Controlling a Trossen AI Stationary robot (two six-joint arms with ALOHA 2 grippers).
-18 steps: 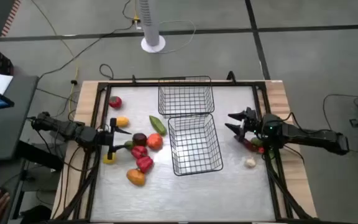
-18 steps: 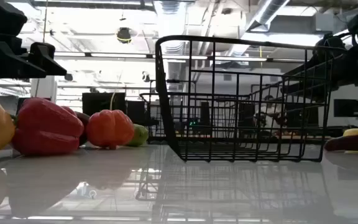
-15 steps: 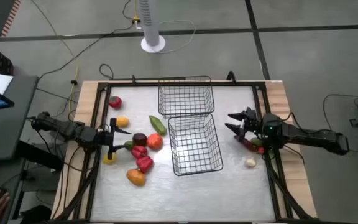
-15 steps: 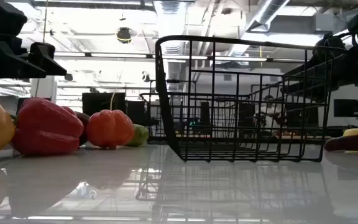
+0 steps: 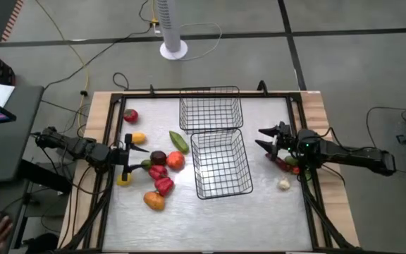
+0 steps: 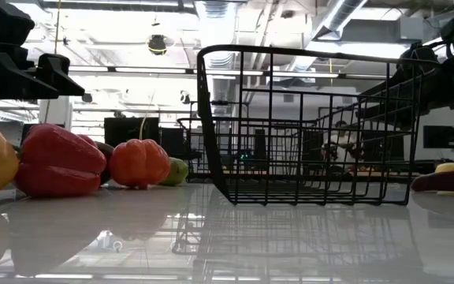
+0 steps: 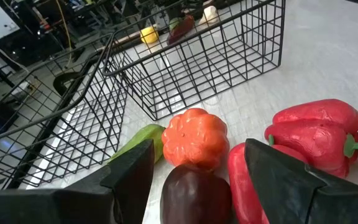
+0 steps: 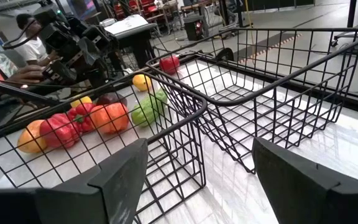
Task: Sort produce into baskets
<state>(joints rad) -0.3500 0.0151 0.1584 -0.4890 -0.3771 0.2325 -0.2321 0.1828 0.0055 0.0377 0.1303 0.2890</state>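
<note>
On the table (image 5: 210, 212), two black wire baskets sit mid-table: the far basket (image 5: 211, 110) touching the near basket (image 5: 220, 164). Both hold nothing. The left end effector (image 5: 134, 156), fingers spread apart and released, hovers over the produce cluster at the left: a maroon piece (image 7: 194, 193), an orange piece (image 7: 195, 138), red peppers (image 7: 312, 134). The right end effector (image 5: 268, 140), also spread open, hangs right of the near basket, near a whitish garlic-like piece (image 5: 284, 184).

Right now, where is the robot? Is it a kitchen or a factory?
Neither, most likely. It looks like a robot lab or workshop: bare ceiling pipes, desks with monitors behind the table, cables across the concrete floor, and toy produce beside wire baskets.
</note>
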